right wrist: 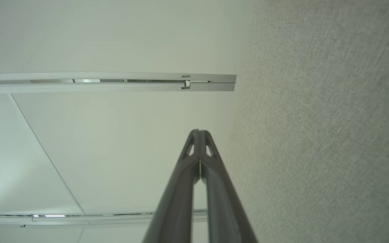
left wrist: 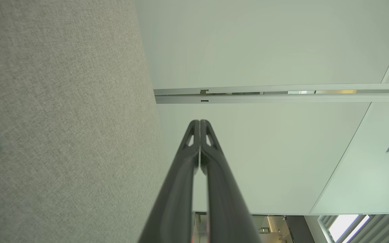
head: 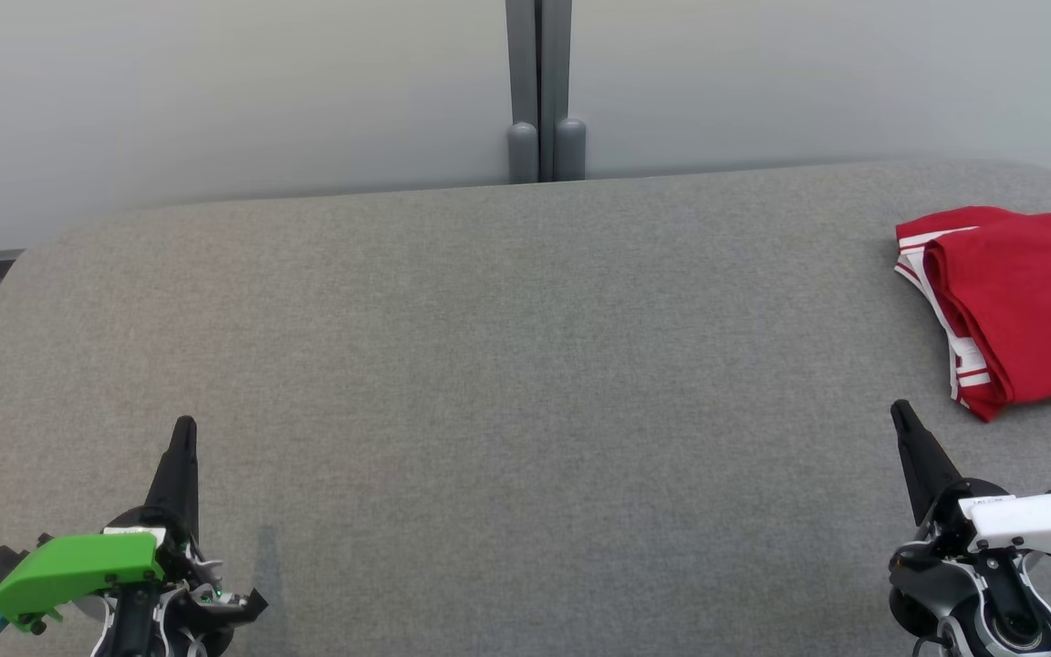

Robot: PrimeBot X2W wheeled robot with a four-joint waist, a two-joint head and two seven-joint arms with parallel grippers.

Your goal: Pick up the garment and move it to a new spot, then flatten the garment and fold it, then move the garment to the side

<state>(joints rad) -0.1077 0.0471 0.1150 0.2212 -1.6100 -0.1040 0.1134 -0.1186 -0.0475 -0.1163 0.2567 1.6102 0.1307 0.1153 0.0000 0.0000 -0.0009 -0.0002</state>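
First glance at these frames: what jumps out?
The red garment, folded, lies at the far right of the grey table, cut off by the head view's edge. The left gripper at lower left and the right gripper at lower right both sit shut, holding nothing, apart from the garment.

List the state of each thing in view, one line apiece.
red garment: folded, lying at the right side of the table, not gripped.
left gripper: shut, empty, far from the garment.
right gripper: shut, empty, near the garment but apart from it.
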